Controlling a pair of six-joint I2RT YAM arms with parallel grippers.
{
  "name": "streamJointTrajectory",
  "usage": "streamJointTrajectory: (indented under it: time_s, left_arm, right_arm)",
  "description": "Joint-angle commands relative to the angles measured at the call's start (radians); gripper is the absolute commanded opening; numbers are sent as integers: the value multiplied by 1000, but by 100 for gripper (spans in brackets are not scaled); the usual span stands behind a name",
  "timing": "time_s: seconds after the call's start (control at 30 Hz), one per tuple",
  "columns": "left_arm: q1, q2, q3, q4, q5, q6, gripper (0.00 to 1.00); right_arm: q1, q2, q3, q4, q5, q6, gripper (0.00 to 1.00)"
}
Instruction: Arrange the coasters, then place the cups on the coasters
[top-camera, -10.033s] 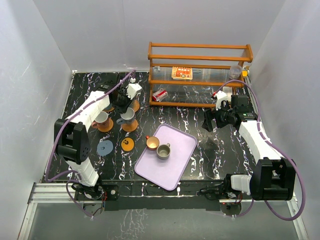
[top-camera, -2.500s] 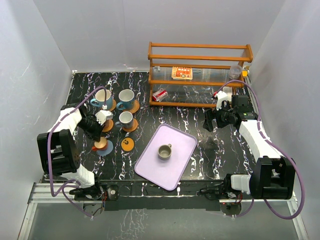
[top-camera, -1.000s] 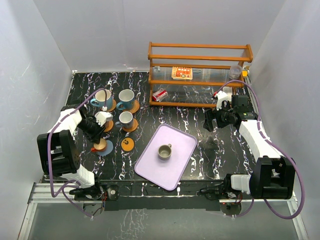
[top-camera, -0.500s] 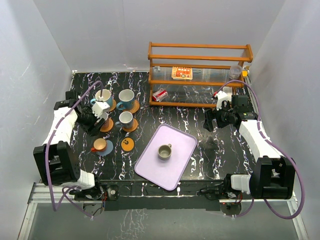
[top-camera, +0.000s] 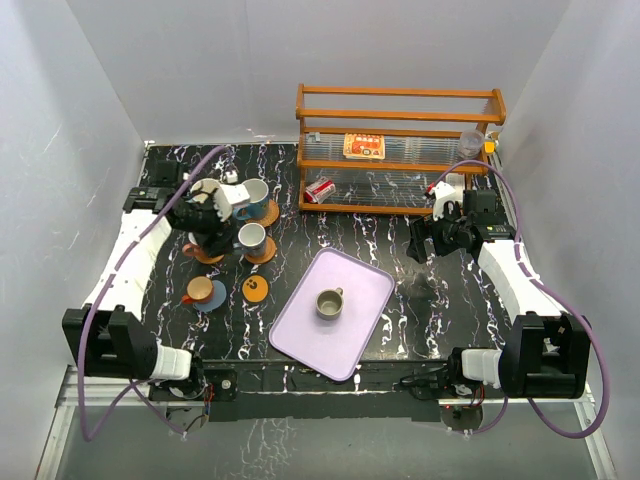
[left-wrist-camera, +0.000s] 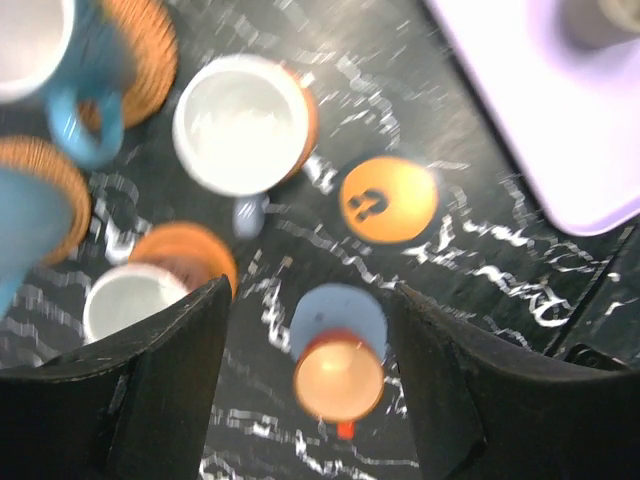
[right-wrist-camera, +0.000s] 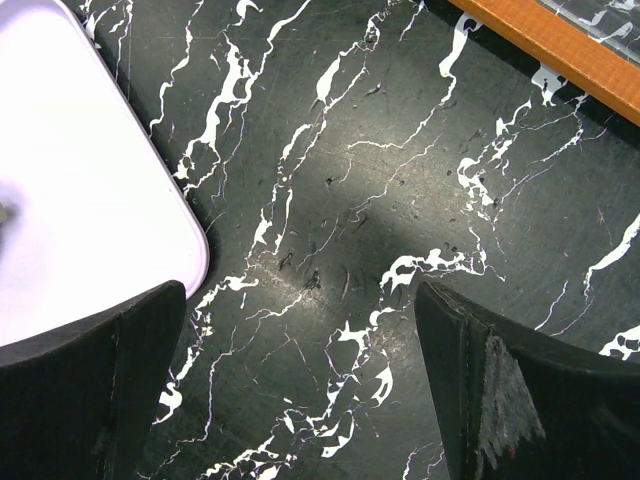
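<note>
Black marbled worktop, white walls. Small upright cup with orange inside on grey-blue round coaster, red handle pointed left. Orange black-dotted coaster just beside it, uncovered. Olive-grey mug upright on lilac rectangular tray, handle toward wooden rack. Left fingers parted, nothing held, raised beside pale blue mug. Right fingers spread wide, nothing held, over worktop by tray corner.

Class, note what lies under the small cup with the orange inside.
A grey-blue coaster lies under the small cup; part of it shows, the rest is covered by the cup.
</note>
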Motion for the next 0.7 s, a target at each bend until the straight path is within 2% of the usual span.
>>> streamJointTrajectory:
  time_s: [0.0,0.3,0.67]
  left_arm:
    - [-139,-62,34,2,148,-10,63]
    - [-414,14,71,91,151,-35,64]
    - [-704,238,208,12,77,72,58]
  right_arm:
    - [-6,-16,7,36,1,-8,98]
    - [-6,-20,4,38,10,-8,98]
    - [-7,-22,4,38,16,-8,98]
